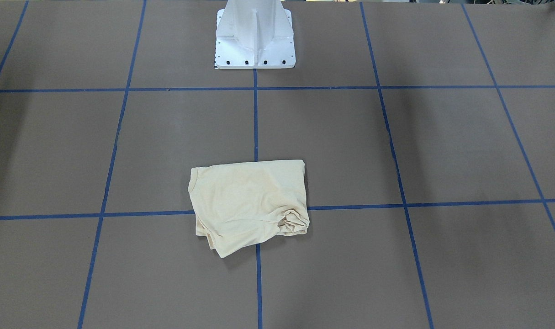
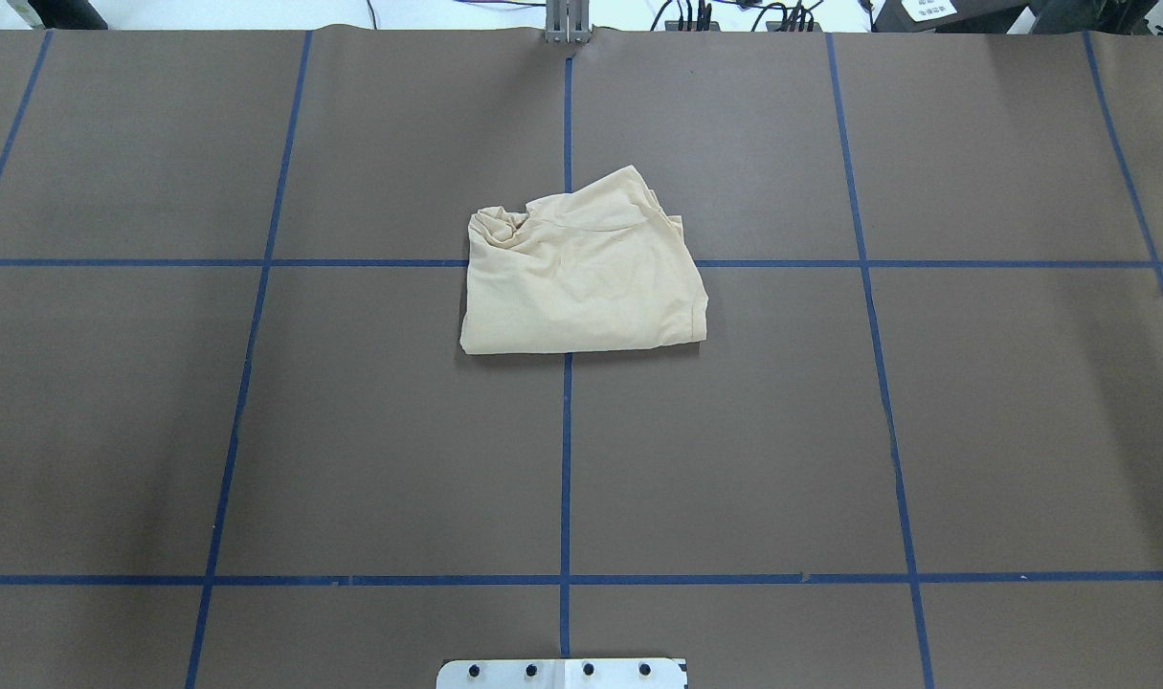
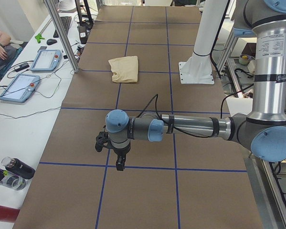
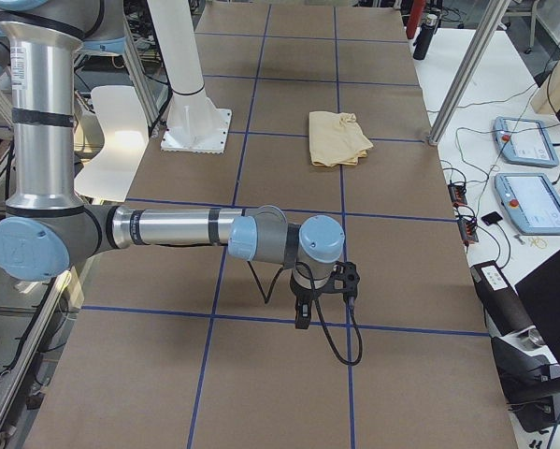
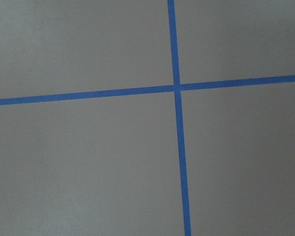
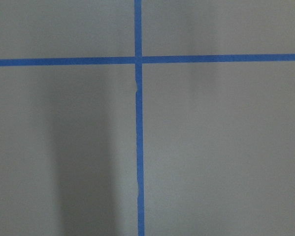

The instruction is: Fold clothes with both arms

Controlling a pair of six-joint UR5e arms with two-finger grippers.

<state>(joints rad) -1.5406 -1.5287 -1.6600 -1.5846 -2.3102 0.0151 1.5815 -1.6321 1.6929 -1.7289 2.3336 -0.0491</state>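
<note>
Brown taped table (image 2: 351, 431), cream T-shirt (image 2: 581, 277) folded, one corner bunched

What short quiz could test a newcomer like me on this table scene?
1. True or false: the left gripper is holding the shirt.
2. The shirt lies: A) over a crossing of blue tape lines; B) on a chair; C) hanging off the table edge.
3. Fill in: the shirt's bunched corner is on its side ___ the white base (towards / away from).
Key: 1 false; 2 A; 3 away from.
</note>
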